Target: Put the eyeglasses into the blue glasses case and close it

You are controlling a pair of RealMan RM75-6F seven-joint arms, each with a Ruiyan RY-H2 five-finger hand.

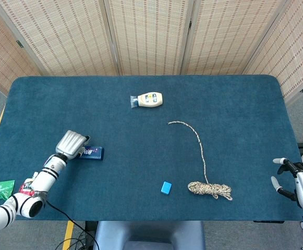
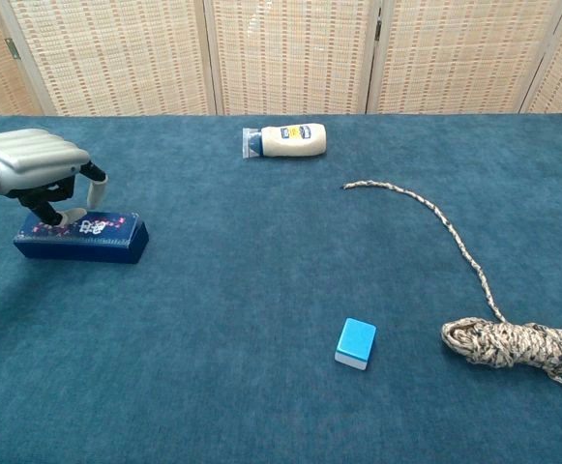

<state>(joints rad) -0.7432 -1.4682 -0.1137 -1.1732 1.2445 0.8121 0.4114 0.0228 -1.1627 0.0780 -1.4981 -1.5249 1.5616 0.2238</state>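
**Lid looks down, left hand resting on top of the case**

The case (image 2: pixel 82 237) is lying flat on the table (image 2: pixel 261 319), right under the fingertips (image 2: pixel 66 218) of the left hand (image 2: pixel 37 166). The hand isn't wrapped around anything: fingers curled downward, tips touching the lid near the middle of the case. I'd call it pressing rather than gripping. No glasses visible anywhere, so my guess is they're inside, and the lid looks shut or very nearly.

Handling-wise, I'd treat it as a stiff, light box with a smooth printed lid. It'll probably skid on the cloth if pushed sideways, so press straight down along the lid, closer to the middle than either end. What's inside is fragile, so go gently and don't squash it.

The right hand (image 1: pixel 297 182) is way off on the other side, at the table edge, fingers spread with nothing in them. Between the two hands sit a bottle (image 2: pixel 285 140), a rope (image 2: pixel 513 343) and a small block (image 2: pixel 355 342), all well clear of the case.
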